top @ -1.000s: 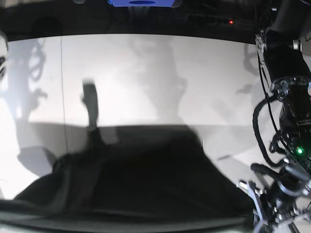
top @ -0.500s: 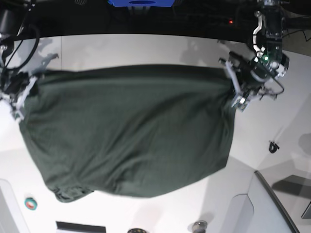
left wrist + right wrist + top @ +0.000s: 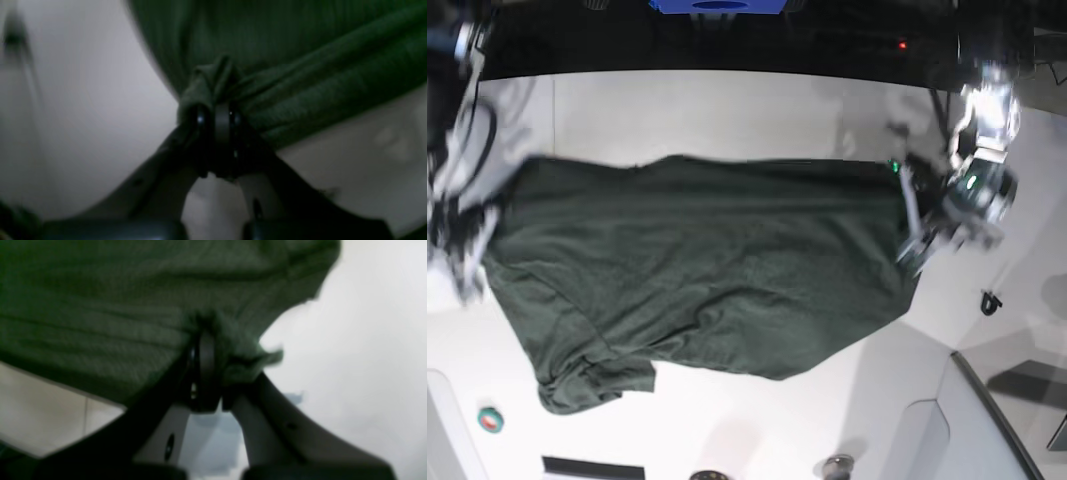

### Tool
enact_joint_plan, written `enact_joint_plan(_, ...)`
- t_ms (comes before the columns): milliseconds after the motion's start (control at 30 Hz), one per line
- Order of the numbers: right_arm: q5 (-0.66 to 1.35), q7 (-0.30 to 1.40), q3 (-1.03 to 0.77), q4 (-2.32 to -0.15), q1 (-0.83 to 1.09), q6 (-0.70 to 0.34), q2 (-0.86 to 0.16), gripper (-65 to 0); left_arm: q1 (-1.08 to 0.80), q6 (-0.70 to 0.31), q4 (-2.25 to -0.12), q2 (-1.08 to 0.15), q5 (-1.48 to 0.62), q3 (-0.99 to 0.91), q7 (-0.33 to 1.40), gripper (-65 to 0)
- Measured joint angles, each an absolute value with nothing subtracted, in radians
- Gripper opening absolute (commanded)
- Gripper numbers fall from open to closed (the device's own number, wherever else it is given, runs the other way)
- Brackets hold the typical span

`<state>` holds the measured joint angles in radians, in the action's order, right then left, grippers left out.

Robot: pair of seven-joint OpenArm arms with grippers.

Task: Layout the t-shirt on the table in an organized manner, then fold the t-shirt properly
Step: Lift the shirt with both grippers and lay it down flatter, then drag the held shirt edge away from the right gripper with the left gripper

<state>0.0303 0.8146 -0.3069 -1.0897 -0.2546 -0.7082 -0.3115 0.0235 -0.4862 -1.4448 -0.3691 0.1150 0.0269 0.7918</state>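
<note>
The dark green t-shirt [image 3: 697,270] is stretched wide between my two grippers over the white table [image 3: 727,110]. Its lower part is wrinkled and a sleeve bunches at the lower left. On the right of the base view my left gripper [image 3: 912,225] is shut on the shirt's edge. The left wrist view shows its fingertips [image 3: 215,113] pinching a bunched fold of the t-shirt [image 3: 300,66]. My right gripper [image 3: 469,255], blurred at the left, is shut on the opposite edge. In the right wrist view that gripper [image 3: 206,350] has the t-shirt [image 3: 100,306] clamped in it.
A thin dark seam [image 3: 554,110] crosses the table at the left. A small teal and red round thing [image 3: 490,420] lies at the lower left, a small dark object [image 3: 992,302] at the right. A grey panel [image 3: 987,420] fills the lower right corner.
Both grippers have moved down the base view with the shirt still held. The cloth has sunk and wrinkled, and a sleeve now bunches at the lower left.
</note>
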Motion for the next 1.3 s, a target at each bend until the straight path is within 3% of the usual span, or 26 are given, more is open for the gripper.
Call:
enact_joint_plan(100, -0.032, 0.702, -0.255, -0.961, -0.493, -0.72, -0.332, -64.7, 0.242, -0.503, -1.359, -0.365, 0.241, 0.17, 0.794, -65.0)
enact_joint_plan(333, -0.056, 0.771, -0.105, -1.037, -0.96, -0.712, -0.433, -64.8, 0.756, -0.499, -1.321, -0.36, 0.363, 0.237, 0.766, -65.0)
enact_joint_plan(467, -0.041, 0.852, -0.062, -1.206, -1.065, -0.715, -0.453, -64.8, 0.968, -0.498, -1.358, -0.358, 0.352, 0.234, 0.883, -65.0)
enact_joint_plan(567, -0.041, 0.973, -0.071, -1.399, -1.055, -0.715, -0.458, -64.8, 1.007, -0.491, -1.509, -0.366, 0.366, 0.224, 0.936, -65.0)
enact_joint_plan(667, -0.039, 1.037, -0.15, -1.621, -0.931, -0.707, -0.467, -64.8, 0.897, -0.488, -1.682, -0.389, 0.364, 0.217, 0.99, -65.0)
enact_joint_plan(800, -0.051, 1.031, -0.188, -1.721, -0.572, -0.707, -0.448, -64.8, 0.532, -0.531, -1.814, -0.424, 0.37, 0.204, 1.028, -65.0)
enact_joint_plan(967, -0.068, 0.807, -0.19, -1.605, -0.205, -0.706, -0.316, -64.8, 0.134, -0.493, -1.825, -0.406, 0.377, 0.106, 1.023, -65.0)
enact_joint_plan(1067, -0.081, 0.728, -0.191, -1.441, -0.09, -0.711, -0.241, -64.8, -0.044, -0.49, -1.741, -0.326, 0.414, 0.012, 0.905, -65.0)
enact_joint_plan(1167, -0.085, 0.659, -0.192, -1.275, -0.043, -0.706, -0.206, -64.8, -0.123, -0.495, -1.564, -0.25, 0.391, -0.072, 0.757, -65.0)
enact_joint_plan(1300, -0.077, 0.612, -0.199, -1.19, -0.018, -0.698, -0.198, -64.8, -0.14, -0.446, -1.394, -0.242, 0.399, -0.182, 0.668, -65.0)
